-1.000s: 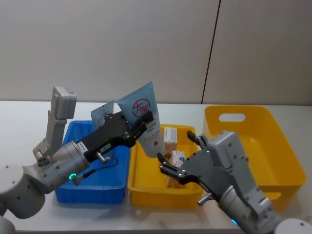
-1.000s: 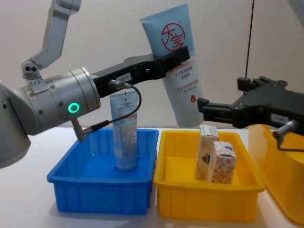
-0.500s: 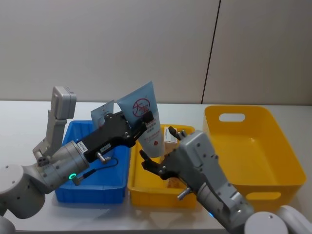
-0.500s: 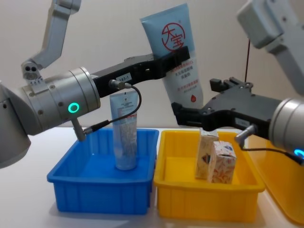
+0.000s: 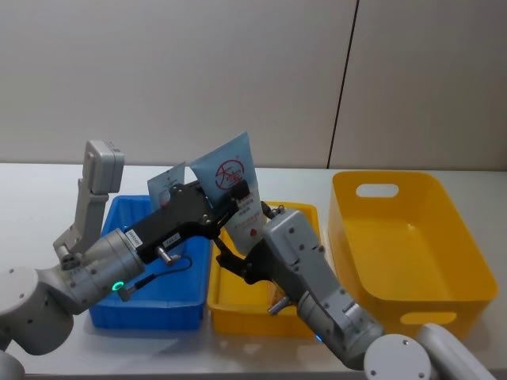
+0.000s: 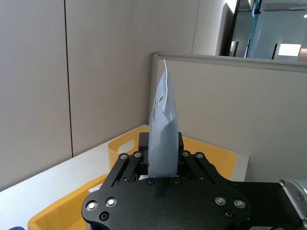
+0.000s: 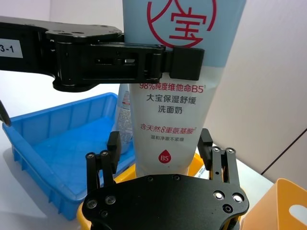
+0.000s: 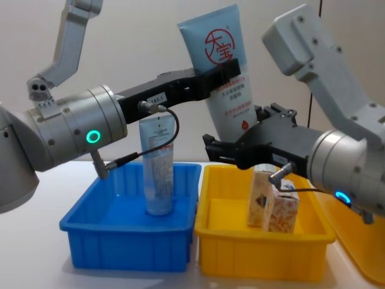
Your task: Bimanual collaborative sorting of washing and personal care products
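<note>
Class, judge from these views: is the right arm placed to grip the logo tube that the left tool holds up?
Probably yes. The right tool is open, its jaws either side of the lower end of the tube, below the clamp of the left tool, and nothing lies between.

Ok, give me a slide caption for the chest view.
Left gripper holds the red-logo tube aloft; open right gripper flanks its lower end.
</note>
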Available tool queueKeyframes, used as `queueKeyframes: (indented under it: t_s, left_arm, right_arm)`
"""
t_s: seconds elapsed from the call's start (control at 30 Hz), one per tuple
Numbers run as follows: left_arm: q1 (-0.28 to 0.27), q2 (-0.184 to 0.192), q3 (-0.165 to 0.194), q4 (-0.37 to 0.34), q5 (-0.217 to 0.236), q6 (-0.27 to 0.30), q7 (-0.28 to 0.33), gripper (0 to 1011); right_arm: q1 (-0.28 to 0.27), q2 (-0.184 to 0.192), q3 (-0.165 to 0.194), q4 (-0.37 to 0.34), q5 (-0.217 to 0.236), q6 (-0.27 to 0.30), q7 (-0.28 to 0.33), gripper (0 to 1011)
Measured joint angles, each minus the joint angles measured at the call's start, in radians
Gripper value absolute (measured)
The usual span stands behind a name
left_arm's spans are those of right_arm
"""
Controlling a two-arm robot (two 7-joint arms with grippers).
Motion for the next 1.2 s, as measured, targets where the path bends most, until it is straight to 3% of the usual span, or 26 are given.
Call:
queueKeyframes:
  t_s: [0.2,0.23,0.4,0.87,0.97,1.2]
  left_arm:
    - [0.000,0.000,0.000,0.000,0.000,0.000,0.000,253]
    - [0.000,0.000,0.000,0.000,0.000,0.000,0.000,252]
    - [0.000,0.000,0.000,0.000,0.000,0.000,0.000,253]
    - [0.000,0.000,0.000,0.000,0.000,0.000,0.001,253]
    - [0.000,0.000,0.000,0.000,0.000,0.000,0.000,289]
    - [0.000,0.000,0.000,0.000,0.000,0.000,0.000,504]
  right_arm:
    - [0.012,-0.013,-0.005,0.020,-0.013,-0.004,-0.008,859]
    - [0.015,-0.016,-0.006,0.027,-0.018,-0.005,-0.010,779]
    - [0.021,-0.022,-0.009,0.036,-0.024,-0.006,-0.015,648]
    - [0.029,-0.031,-0.011,0.050,-0.033,-0.008,-0.020,529]
    - [0.028,-0.032,-0.011,0.050,-0.033,-0.008,-0.020,516]
    - [0.017,-0.034,0.003,0.041,-0.029,0.001,-0.021,452]
